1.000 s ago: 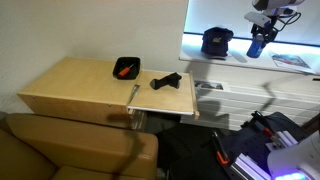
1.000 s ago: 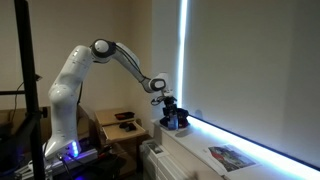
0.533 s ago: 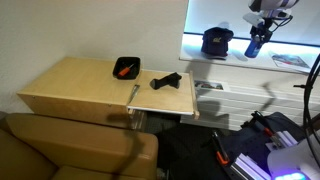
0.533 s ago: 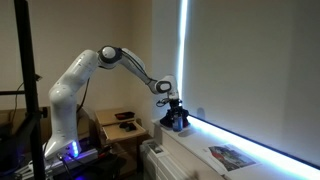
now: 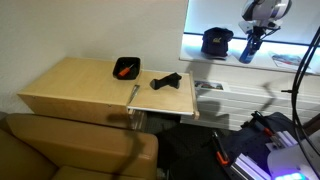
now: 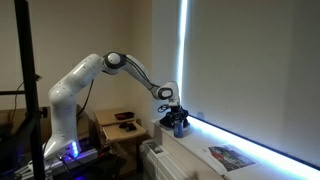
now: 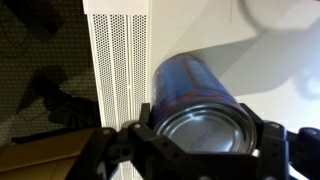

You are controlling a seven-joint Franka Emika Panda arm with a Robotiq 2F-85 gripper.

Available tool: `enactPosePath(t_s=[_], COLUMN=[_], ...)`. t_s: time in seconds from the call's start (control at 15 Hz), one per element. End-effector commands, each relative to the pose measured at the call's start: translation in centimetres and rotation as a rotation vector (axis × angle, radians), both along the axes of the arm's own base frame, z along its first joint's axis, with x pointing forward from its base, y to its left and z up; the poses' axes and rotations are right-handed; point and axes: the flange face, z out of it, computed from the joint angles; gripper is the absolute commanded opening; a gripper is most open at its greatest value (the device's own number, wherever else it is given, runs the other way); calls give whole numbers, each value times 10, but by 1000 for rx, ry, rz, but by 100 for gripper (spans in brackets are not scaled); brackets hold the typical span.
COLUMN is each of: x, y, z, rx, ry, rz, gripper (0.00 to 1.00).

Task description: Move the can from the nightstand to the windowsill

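pincer (image 5: 248, 44) clamped on small bright-blue metal drink can (image 7: 190, 90) | can held over long white glossy windowsill (image 5: 262, 63) | dark navy cap (image 5: 216, 40) near, to its left

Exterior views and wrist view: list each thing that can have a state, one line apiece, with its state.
can: clamped in the gripper over the windowsill, off the nightstand; contact with the ledge cannot be told.
gripper: shut on the can.
navy cap: resting on the windowsill, apart from the gripper.
black tray: on the nightstand, holding something red.
flat black object: lying on the nightstand.
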Motion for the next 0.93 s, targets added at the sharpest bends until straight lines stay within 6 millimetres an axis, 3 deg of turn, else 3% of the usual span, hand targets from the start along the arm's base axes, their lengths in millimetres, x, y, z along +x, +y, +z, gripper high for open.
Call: enactPosePath(t_s=[0.0, 0.27, 0.4, 0.47, 0.6, 0.87], x=[15, 19, 21, 22, 27, 25], y=[-28, -45, -49, -52, -56, -57], z=[-4, -16, -15, -12, -3, 41], rx=[-3, 34, 46, 47, 33, -26], ry=[-64, -61, -52, -54, -89, -117], rz=[-97, -201, -252, -272, -296, -262], gripper=[60, 60, 94, 95, 100, 100])
